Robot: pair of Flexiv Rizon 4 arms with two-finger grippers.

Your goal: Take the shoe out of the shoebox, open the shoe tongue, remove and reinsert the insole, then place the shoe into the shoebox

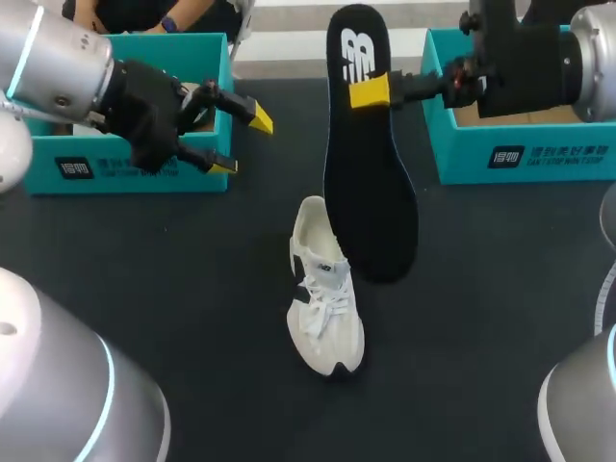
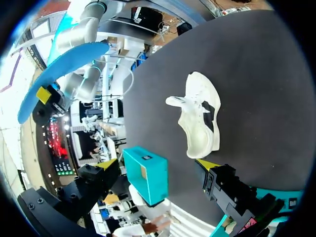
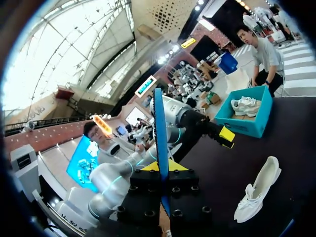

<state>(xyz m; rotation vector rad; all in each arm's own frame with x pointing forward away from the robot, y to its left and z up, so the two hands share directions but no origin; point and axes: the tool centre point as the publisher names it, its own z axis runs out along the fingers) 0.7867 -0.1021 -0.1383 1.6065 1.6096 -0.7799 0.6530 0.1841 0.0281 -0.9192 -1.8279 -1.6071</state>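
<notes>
The head camera looks steeply down from above and behind the robot, the white shoe [image 1: 325, 298] mid-view on the dark table [image 1: 173, 318]. The left wrist camera faces the shoe from above, well apart. The right wrist camera sits just behind the edge-on insole [image 3: 160, 143], the shoe farther off beside it. All three share the shoe.

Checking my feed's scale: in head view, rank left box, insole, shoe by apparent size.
1. Left box, partly behind the left arm.
2. Insole, raised nearer the camera, so it looks oversized.
3. Shoe.
</notes>
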